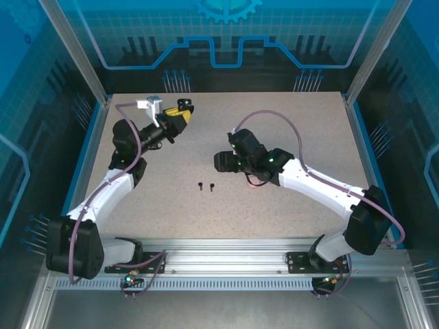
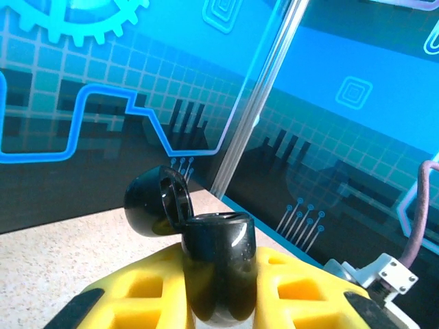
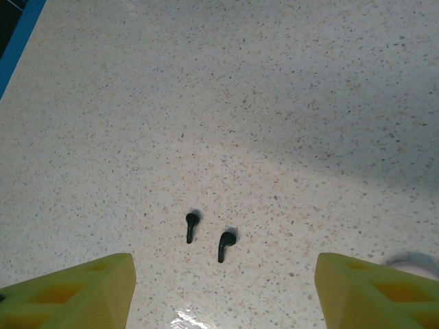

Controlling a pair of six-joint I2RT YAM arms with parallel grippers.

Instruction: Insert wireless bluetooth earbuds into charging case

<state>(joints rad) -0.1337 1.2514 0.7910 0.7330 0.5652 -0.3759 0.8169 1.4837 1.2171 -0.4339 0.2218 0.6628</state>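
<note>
- The left fingers [image 2: 137, 295] were closed on the black charging case [image 2: 219, 267], which stood upright between them, and its lid [image 2: 158, 202] was swung open and back on the hinge.
- From above, that arm held the charging case [image 1: 183, 104] raised over the far left part of the bench [image 1: 288, 123], well apart from the earbuds.
- The right fingers [image 3: 82, 288] were spread wide and held nothing, with only speckled bench between them.
- Two black earbuds lay loose on the bench, the first earbud [image 3: 191, 226] just beside the second earbud [image 3: 226, 245], near each other but not touching.
- In the right wrist view both sat just ahead of the open gap between the fingers, the second one close to its centre line and the first a little to the left.
- Each lay flat with its head away from the wrist and its stem running back toward it. The two long axes were nearly parallel and ran roughly along the reach, across the line on which the fingers would shut.
- The right arm was plainly the nearer one. In my judgement a short advance and descent would bring the second earbud between the fingers, pinched across its stem.
- The likely risk was that something so small would slip or roll as the fingers closed, or that the first earbud would be nudged aside.
</note>
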